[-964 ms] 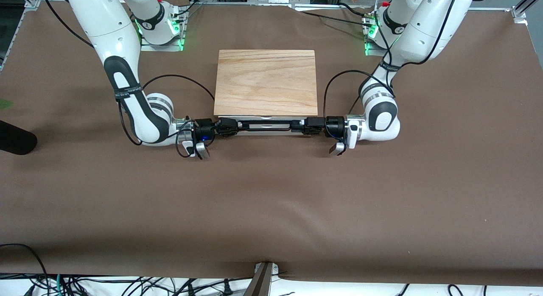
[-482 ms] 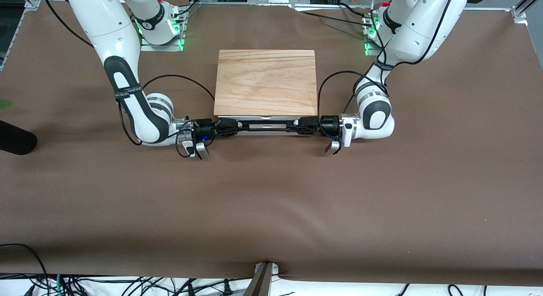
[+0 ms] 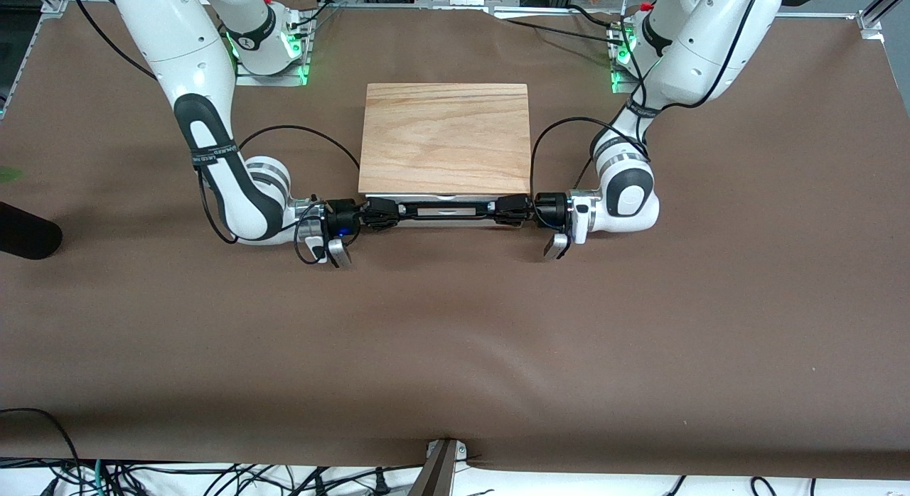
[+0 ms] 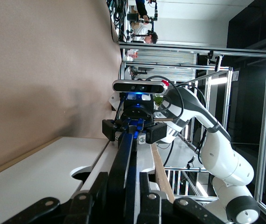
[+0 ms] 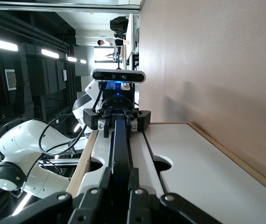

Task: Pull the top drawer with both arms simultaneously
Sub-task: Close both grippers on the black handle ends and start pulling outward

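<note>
The box with a light wood top (image 3: 445, 137) stands mid-table. Its top drawer (image 3: 444, 219) faces the front camera with its white front under the top's edge; no interior shows. A long black bar handle (image 3: 444, 210) runs across that front. My left gripper (image 3: 508, 209) is closing on the handle's end toward the left arm's end of the table; in the left wrist view its fingers (image 4: 122, 175) are around the bar (image 4: 126, 149). My right gripper (image 3: 384, 213) is shut on the handle's end toward the right arm; its fingers (image 5: 121, 171) squeeze the bar (image 5: 119, 140).
Both forearms lie low over the brown table cover (image 3: 455, 340), one at each side of the box. A black rounded object (image 3: 27, 231) sits at the table's edge at the right arm's end. Cables (image 3: 106, 475) hang along the table's near edge.
The left arm's hand slid along the handle toward the drawer's middle and its fingers are closing on the bar. The right arm and the drawer have not moved.
</note>
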